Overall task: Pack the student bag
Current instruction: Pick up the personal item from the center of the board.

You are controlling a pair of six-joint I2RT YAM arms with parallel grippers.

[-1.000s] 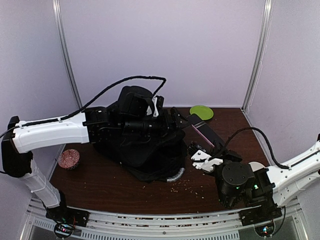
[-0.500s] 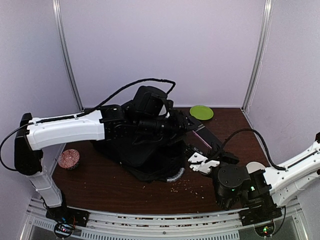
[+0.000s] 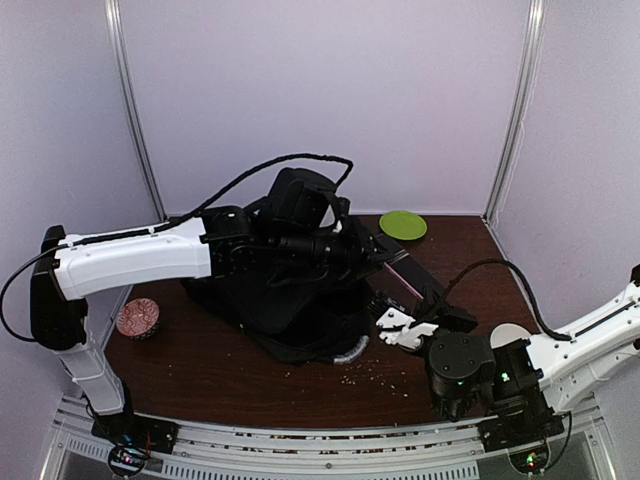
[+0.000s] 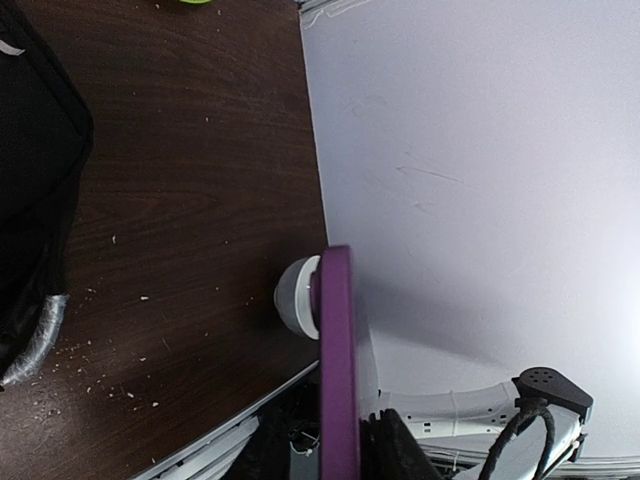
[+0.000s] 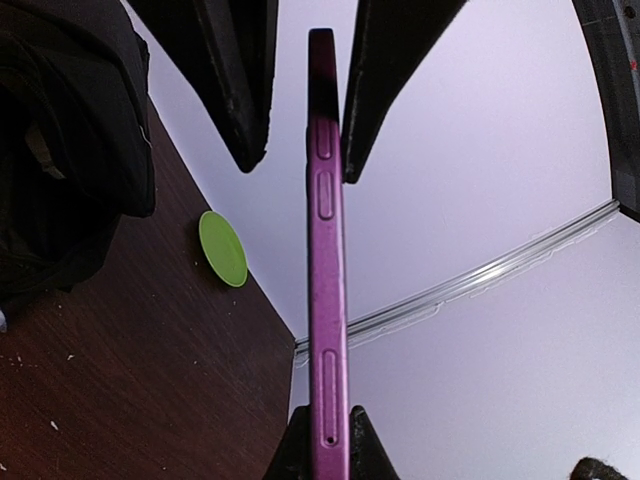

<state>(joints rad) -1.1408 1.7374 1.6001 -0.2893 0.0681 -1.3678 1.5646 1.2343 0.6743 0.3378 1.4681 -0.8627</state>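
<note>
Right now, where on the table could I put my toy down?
Bare wood along the near edge of the table, between the round patterned thing and the crumbs. Also on the right side, just this side of the green disc. Crowded: the middle, with backpack and phone.

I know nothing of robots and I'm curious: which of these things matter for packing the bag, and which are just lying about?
In the job: student bag; purple phone, gripped by the right pincer.
Lying about: green disc; patterned round object; whitish round thing; crumbs.
</note>
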